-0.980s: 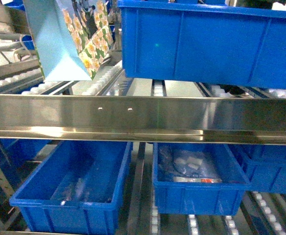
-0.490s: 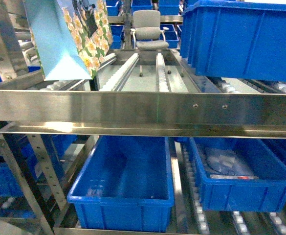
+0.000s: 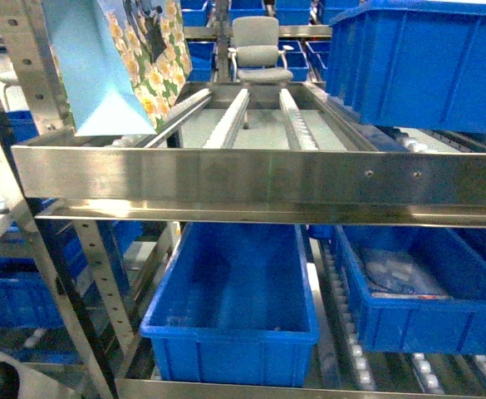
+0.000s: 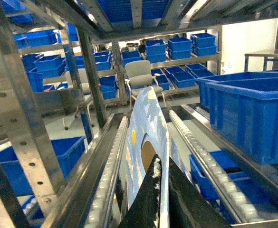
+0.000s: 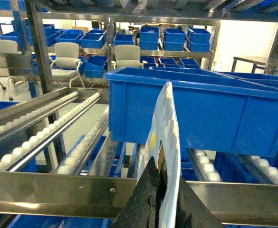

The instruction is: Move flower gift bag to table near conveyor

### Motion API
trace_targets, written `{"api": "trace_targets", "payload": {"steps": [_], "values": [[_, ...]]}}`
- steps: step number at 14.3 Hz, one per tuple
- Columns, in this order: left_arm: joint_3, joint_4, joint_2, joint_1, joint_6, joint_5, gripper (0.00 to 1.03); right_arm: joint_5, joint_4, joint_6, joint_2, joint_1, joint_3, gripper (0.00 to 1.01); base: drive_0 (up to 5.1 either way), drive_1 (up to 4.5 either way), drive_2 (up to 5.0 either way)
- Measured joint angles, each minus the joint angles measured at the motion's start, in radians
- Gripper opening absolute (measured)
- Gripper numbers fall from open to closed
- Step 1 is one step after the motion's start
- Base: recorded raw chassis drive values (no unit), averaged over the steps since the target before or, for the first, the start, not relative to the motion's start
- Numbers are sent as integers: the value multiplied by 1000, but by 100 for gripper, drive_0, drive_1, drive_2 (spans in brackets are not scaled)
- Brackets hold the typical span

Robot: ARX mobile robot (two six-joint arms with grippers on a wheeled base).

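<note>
Head view: flower bag [image 3: 114, 62], pale blue side panel and daffodil print, hangs at upper left above the steel front rail [image 3: 259, 179] of the conveyor [image 3: 230, 120]. Neither gripper shows here.

Left wrist view: left gripper [image 4: 163, 199], dark fingers [image 4: 150, 197] pinched together on the bag's upper edge [image 4: 148, 128]; the bag rises edge-on directly ahead of the jaws. Roller tracks [image 4: 111, 161] run just beside it on both sides. Blue bin [image 4: 253, 114] to the right; grey chair [image 4: 139, 76] beyond.

Right wrist view: right gripper [image 5: 160, 199], fingers closed on a thin white printed edge [image 5: 167, 137], apparently a bag, standing up from the jaws. Blue bin [image 5: 200, 109] just behind it; rollers to the left; steel rail below.

A steel table in the background at upper right of both wrist views.
</note>
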State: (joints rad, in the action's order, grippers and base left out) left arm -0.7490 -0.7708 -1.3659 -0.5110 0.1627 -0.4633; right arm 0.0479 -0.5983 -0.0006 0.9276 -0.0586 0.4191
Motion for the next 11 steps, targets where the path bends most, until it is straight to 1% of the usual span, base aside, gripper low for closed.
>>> {"api": "trace_targets", "payload": {"steps": [6,9,11], "values": [[0,1,0,4,0,-2,2,0,0,0,0,0,0,3,-495,245,245],[1,2,0,1,0,0,2,0,1,0,0,0,0,3,-464,118,380],[1,0,0,1,0,-1,2,0,-1,0,0,0,0,3,-488,253,253]]}}
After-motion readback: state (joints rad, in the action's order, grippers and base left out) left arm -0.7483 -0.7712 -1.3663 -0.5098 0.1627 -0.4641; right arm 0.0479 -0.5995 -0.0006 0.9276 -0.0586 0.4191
